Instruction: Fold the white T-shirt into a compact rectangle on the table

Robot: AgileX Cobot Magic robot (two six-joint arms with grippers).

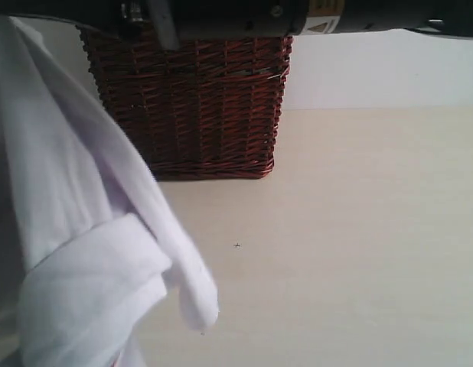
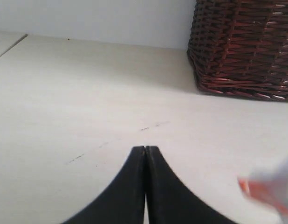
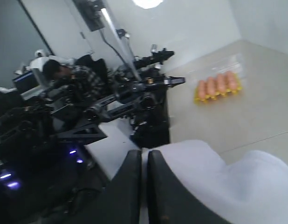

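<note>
At the fingertips, nearest item first:

1. Left gripper (image 2: 145,149): clenched, fingers pressed flat together with nothing between them, low over bare table (image 2: 88,93).
2. Right gripper (image 3: 144,153): clenched and tipped up toward the room. White cloth lies against one finger, and a pale sliver shows in the seam. I judge this to be a pinch on the shirt.
3. White T-shirt (image 1: 76,229): lifted and hanging at the left of the exterior view, close to that camera. It is bunched and not spread. The frame edge cuts off its lower end, so I cannot tell whether it touches the table.
   - Handling, by judgement: light, limp and thin, with no stiffness. It will sag and twist from any single hold, and slide easily on the smooth top.
   - Best holds: two seamed points well apart, such as the shoulders or the hem corners, so that it drapes flat.
   - Axis: the long run hangs steeply, from upper left down toward lower right. A rolled, hemmed edge, likely a sleeve, points downward. I cannot tell collar from hem.
4. Orange-red blur (image 2: 263,193) on white cloth at the edge of the left wrist view: part of the shirt, too blurred to name.
5. Wicker basket (image 1: 198,107): standing on the table beyond the shirt, apart from it.
</note>
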